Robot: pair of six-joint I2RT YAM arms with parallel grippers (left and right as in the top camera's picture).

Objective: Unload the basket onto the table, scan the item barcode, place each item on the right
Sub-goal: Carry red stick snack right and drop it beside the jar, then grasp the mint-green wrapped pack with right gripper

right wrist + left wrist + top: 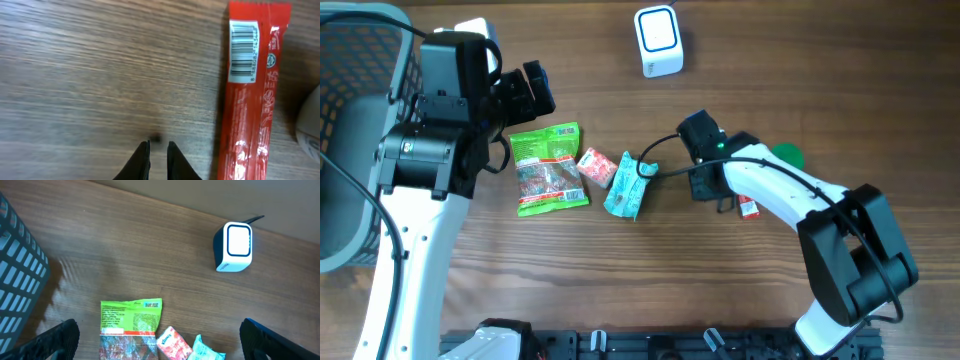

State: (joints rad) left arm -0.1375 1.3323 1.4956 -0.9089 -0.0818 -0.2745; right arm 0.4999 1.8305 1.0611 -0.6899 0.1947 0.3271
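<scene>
A red snack bar (250, 100) lies flat, barcode up; the white scanner (658, 40) stands well apart

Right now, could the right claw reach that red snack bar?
Probably yes: the red snack bar lies uncovered just beside the right claw, though its shut jaws must open first.

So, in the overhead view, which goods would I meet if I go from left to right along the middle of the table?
green packet → small red-pink pack → teal tissue pack → red bar, mostly hidden under the right arm → green object, partly hidden behind that arm
</scene>
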